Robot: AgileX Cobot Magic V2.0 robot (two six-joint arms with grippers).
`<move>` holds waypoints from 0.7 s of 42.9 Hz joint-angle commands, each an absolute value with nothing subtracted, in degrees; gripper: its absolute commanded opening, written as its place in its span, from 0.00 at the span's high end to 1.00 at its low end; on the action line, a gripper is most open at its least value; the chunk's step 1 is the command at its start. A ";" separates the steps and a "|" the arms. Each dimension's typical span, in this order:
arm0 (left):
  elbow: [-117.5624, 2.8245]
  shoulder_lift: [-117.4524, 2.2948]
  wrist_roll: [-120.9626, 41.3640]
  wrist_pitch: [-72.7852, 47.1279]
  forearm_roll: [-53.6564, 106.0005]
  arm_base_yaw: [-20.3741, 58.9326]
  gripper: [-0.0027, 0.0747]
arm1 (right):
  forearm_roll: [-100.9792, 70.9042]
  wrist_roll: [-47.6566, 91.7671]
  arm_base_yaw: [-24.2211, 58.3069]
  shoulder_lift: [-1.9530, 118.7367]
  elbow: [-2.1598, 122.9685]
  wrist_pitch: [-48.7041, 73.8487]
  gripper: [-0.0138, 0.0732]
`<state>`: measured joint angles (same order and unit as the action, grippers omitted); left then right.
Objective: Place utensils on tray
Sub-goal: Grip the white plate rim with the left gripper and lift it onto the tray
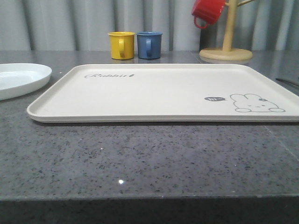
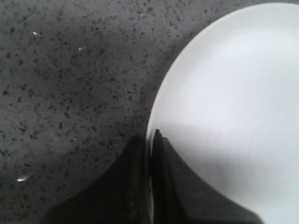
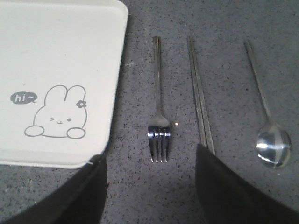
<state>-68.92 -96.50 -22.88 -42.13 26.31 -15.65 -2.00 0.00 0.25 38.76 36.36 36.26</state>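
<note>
The cream tray [image 1: 154, 88] with the rabbit drawing lies across the middle of the table. To its left sits the white plate [image 1: 18, 79]. In the left wrist view my left gripper [image 2: 150, 140] is shut on the plate [image 2: 229, 93], one finger on each side of its rim. Beside the tray [image 3: 60, 56] on the stone top lie the fork [image 3: 158, 121], the chopsticks [image 3: 198, 93] and the spoon [image 3: 273, 147], side by side. My right gripper [image 3: 150, 161] hangs open over the fork's tines with nothing between its fingers.
At the back stand a yellow mug [image 1: 121, 45] and a blue mug [image 1: 149, 45]. A red mug [image 1: 209, 11] hangs on a wooden mug tree [image 1: 227, 46] at the back right. Bare speckled stone runs along the table's front.
</note>
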 commanded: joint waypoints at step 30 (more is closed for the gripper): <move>-78.73 -92.09 -22.98 -48.24 33.05 5.35 0.99 | -1.75 0.00 -0.05 39.01 38.25 32.97 0.32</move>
<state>-76.84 -94.21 -23.01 -50.86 30.29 2.15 -2.00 0.00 0.25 38.76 36.36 36.26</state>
